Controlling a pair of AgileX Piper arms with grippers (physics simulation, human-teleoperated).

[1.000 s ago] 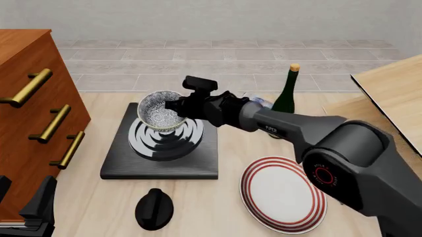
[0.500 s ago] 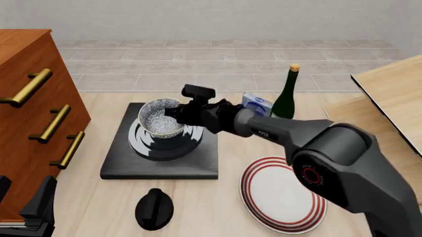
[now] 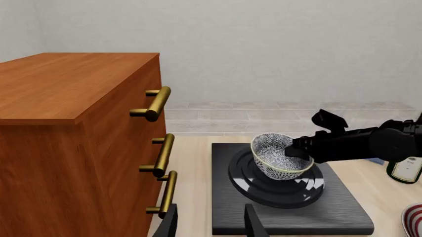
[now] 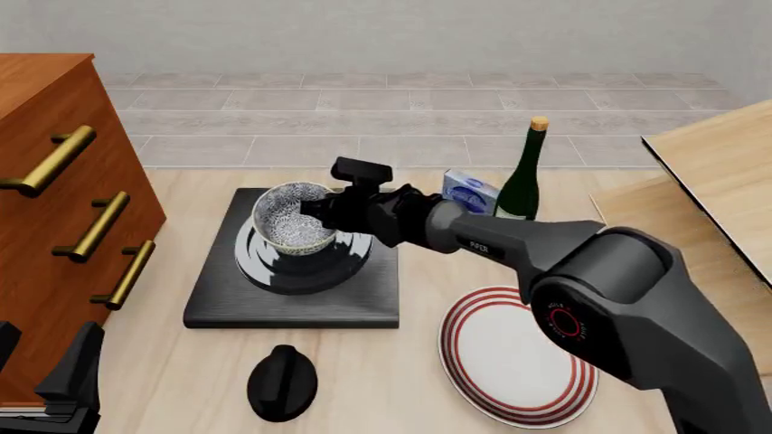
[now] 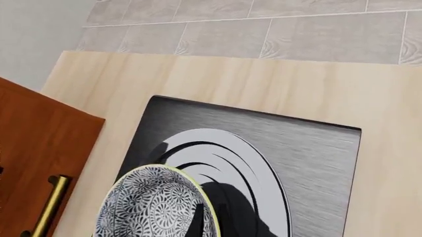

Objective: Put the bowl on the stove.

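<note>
The blue-grey floral bowl (image 4: 291, 220) is on the silver burner rings of the black stove (image 4: 362, 294), tilted a little. My right gripper (image 4: 324, 210) is shut on the bowl's right rim. In the left wrist view the bowl (image 3: 275, 157) touches the burner of the stove (image 3: 329, 207), with the right gripper (image 3: 297, 148) at its rim. The right wrist view shows the bowl (image 5: 150, 206) close up over the stove (image 5: 310, 158). My left gripper (image 3: 211, 224) is open and empty, low at the table's front left (image 4: 61, 384).
A wooden drawer cabinet (image 4: 61, 208) with brass handles stands left of the stove. A black knob (image 4: 281, 382) and a red-ringed white plate (image 4: 516, 354) lie in front. A green bottle (image 4: 523, 176) and a small blue-white box (image 4: 468, 192) stand behind the right arm.
The right gripper has lowered the bowl from just above the burner down onto the rings. The left arm has not moved.
</note>
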